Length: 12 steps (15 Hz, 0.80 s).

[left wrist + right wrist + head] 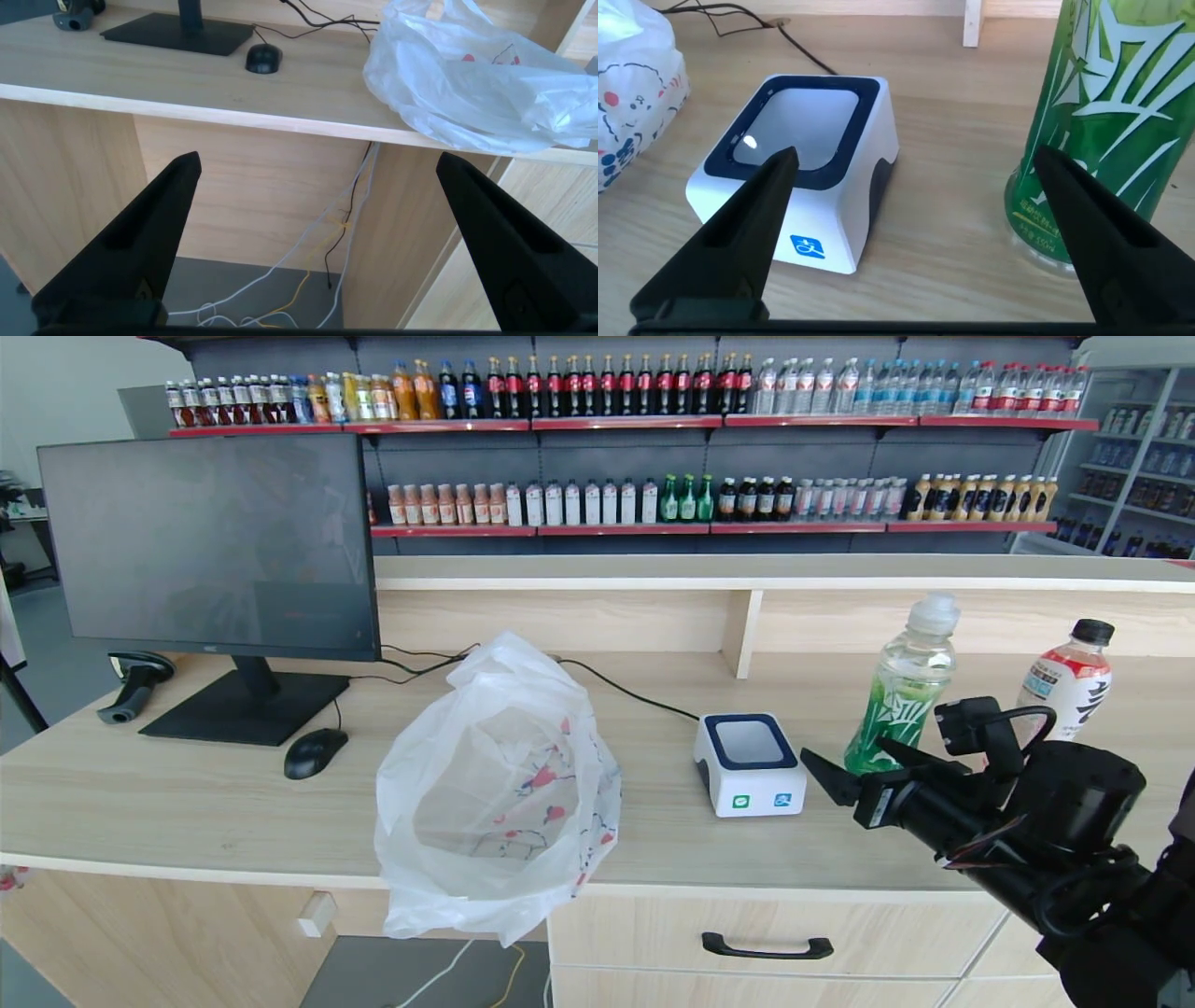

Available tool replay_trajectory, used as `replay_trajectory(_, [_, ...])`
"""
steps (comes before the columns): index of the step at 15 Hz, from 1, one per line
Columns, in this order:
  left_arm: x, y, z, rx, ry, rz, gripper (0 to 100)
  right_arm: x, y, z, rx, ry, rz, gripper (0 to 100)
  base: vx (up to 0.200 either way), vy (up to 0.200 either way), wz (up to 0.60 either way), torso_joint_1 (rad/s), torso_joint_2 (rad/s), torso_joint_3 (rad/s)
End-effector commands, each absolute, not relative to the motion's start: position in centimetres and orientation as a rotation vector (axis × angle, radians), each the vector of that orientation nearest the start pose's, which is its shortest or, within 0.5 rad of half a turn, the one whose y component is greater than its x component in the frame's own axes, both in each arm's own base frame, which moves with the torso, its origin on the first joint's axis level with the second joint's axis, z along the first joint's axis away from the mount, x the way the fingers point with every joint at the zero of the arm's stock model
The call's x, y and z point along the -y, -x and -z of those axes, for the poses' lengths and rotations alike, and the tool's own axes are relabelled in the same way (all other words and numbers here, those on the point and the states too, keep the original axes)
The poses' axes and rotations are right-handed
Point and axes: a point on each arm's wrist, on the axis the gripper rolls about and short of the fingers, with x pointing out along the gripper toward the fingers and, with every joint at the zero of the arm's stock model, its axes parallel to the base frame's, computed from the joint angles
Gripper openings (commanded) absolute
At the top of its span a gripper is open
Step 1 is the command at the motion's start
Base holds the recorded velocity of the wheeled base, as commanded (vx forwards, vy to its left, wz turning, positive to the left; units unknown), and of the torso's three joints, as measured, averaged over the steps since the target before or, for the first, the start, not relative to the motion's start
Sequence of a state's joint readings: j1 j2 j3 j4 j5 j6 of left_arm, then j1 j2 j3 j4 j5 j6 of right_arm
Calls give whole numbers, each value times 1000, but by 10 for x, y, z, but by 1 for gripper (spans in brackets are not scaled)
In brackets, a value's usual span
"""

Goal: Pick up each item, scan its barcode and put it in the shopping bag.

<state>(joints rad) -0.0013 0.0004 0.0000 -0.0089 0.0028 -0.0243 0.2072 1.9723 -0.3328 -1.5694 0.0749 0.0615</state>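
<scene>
Hovering near scanner [749,761] and green bottle [901,695] — right gripper [845,761], jaws apart

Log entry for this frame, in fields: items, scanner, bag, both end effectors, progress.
Items: green bottle and white bottle, both upright on the counter
Scanner: barcode scanner, left of the green bottle
Bag: shopping bag, open, overhanging the counter's front edge
Right end effector: open, empty, facing the gap between scanner and green bottle
Left end effector: open, empty, near counter level
Progress: neither bottle picked up yet
</scene>
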Motion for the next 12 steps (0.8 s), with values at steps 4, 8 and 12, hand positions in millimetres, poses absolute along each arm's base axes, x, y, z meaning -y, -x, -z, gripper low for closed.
replay_trajectory(4, [0,23,-76,9,25,-1,100,-46,-255,-110,-24,-59,-248,100,0,0,0,0,0,0])
replay_trajectory(8, [0,23,-76,9,25,-1,100,-29,-256,-108,-35,-59,-180,100,0,0,0,0,0,0])
replay_trajectory(12, [0,23,-76,9,25,-1,100,-28,-263,-106,-33,-59,-174,100,0,0,0,0,0,0])
